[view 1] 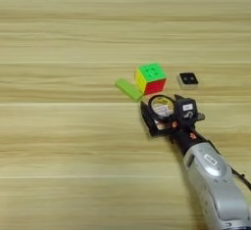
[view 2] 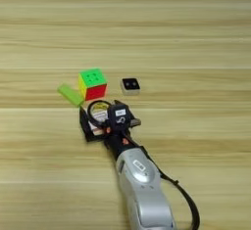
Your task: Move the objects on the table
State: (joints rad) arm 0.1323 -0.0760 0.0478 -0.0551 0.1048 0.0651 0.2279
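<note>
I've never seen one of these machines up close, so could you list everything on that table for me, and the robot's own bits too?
Cube: one, green top, yellow and red sides, middle of the table.
Bar: one, lime green, lying flat, left of the cube, close to or touching it.
Block: one, small, black top with white dots, pale sides, right of the cube and apart from it.
Tape ring: one, black, with a yellowish label showing inside, just in front of the cube, at the gripper.
Table: one, light wood with plank stripes, fills the view.
Arm: one, silver, coming in from the lower right.
Gripper: one, black, at the tape ring; whether it grips the ring is unclear.
</note>
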